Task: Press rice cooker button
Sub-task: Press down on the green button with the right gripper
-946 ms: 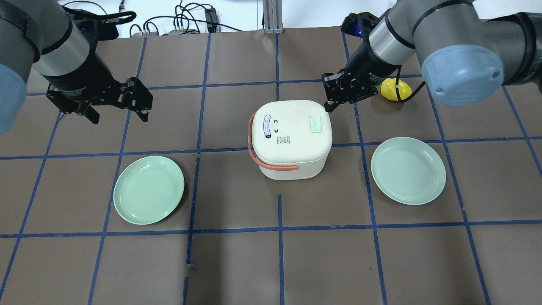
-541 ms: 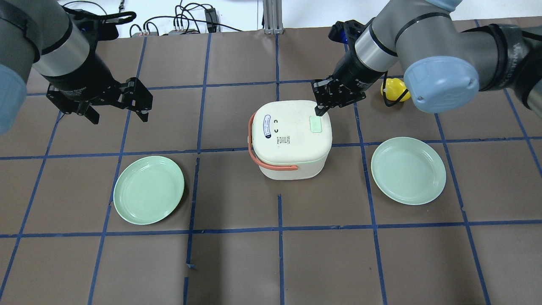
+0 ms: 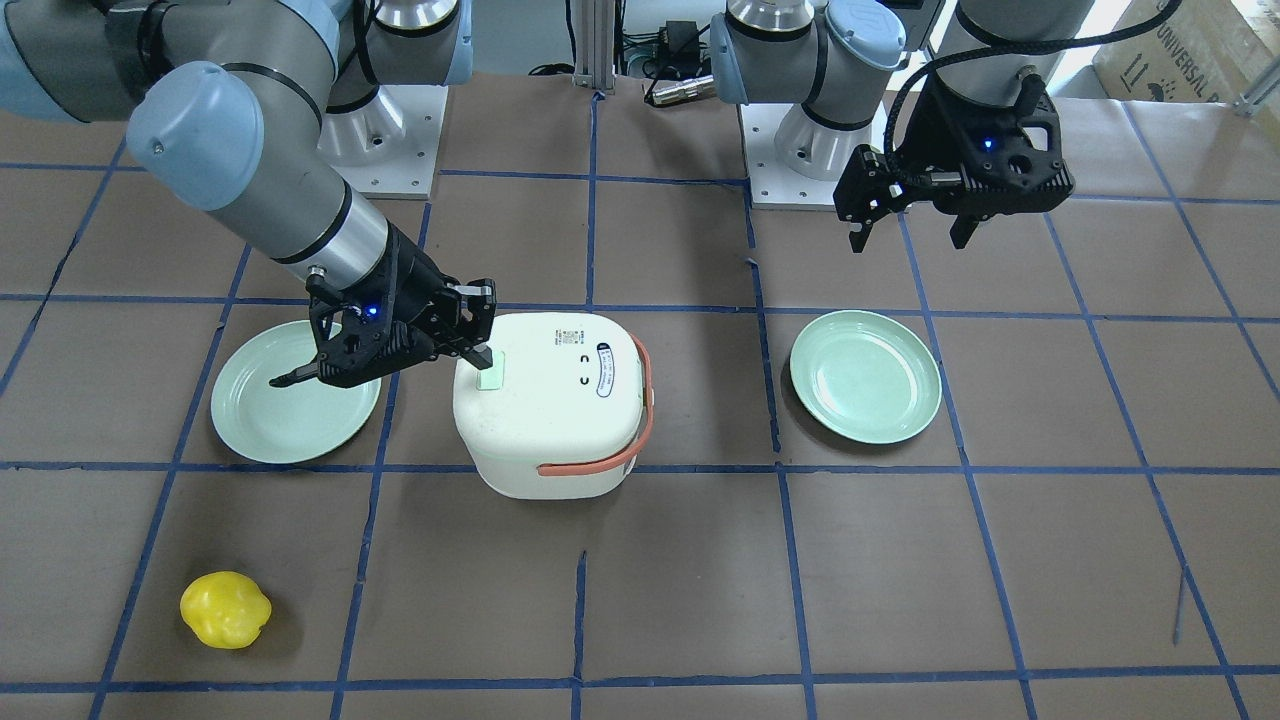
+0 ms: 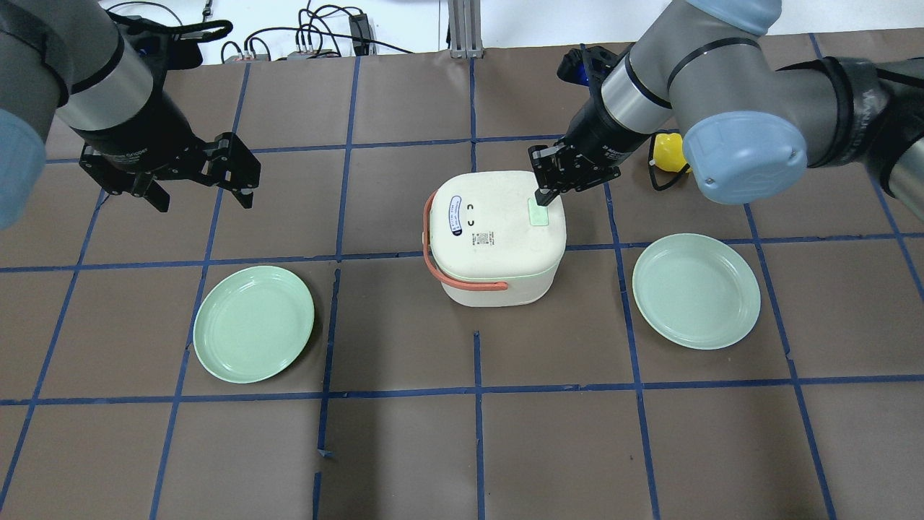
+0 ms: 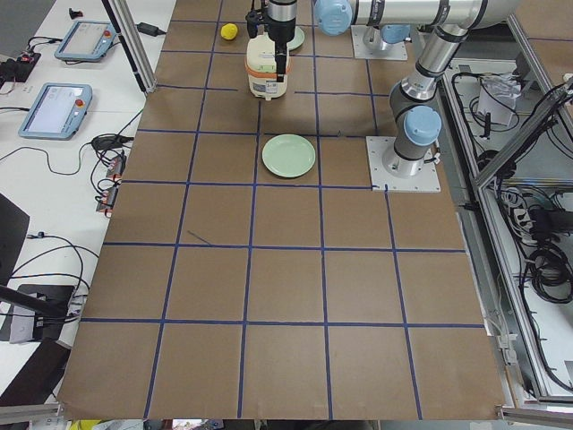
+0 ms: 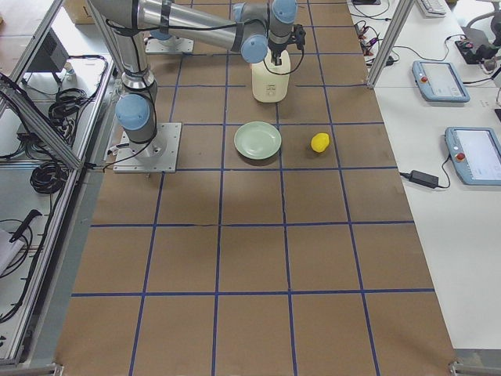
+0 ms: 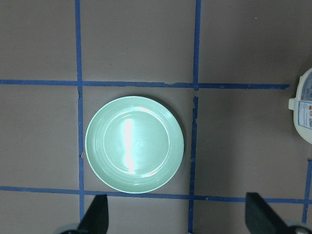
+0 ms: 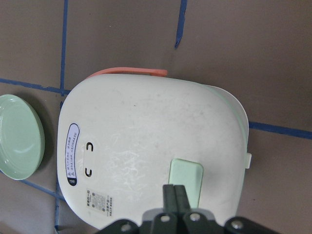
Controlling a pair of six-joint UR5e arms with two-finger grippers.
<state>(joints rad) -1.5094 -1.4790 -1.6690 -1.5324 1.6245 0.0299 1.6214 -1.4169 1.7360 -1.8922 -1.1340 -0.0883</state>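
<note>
The white rice cooker (image 4: 491, 238) with an orange handle stands mid-table; its pale green button (image 4: 538, 214) is on the lid's right side. My right gripper (image 4: 541, 200) is shut, and its joined fingertips rest at the button's far edge, touching or just above it. The right wrist view shows the fingertips (image 8: 174, 191) over the button (image 8: 187, 178) on the cooker (image 8: 146, 146). In the front view the gripper (image 3: 483, 357) meets the button (image 3: 490, 379). My left gripper (image 4: 202, 196) is open and empty, hovering far left of the cooker.
A green plate (image 4: 253, 323) lies front left and shows under the left wrist camera (image 7: 134, 144). Another green plate (image 4: 696, 290) lies front right. A yellow object (image 4: 668, 152) sits behind the right forearm. Cables lie beyond the table's far edge.
My right gripper moved left and down from beside the cooker's far right corner onto the green button. The left arm has not moved.
</note>
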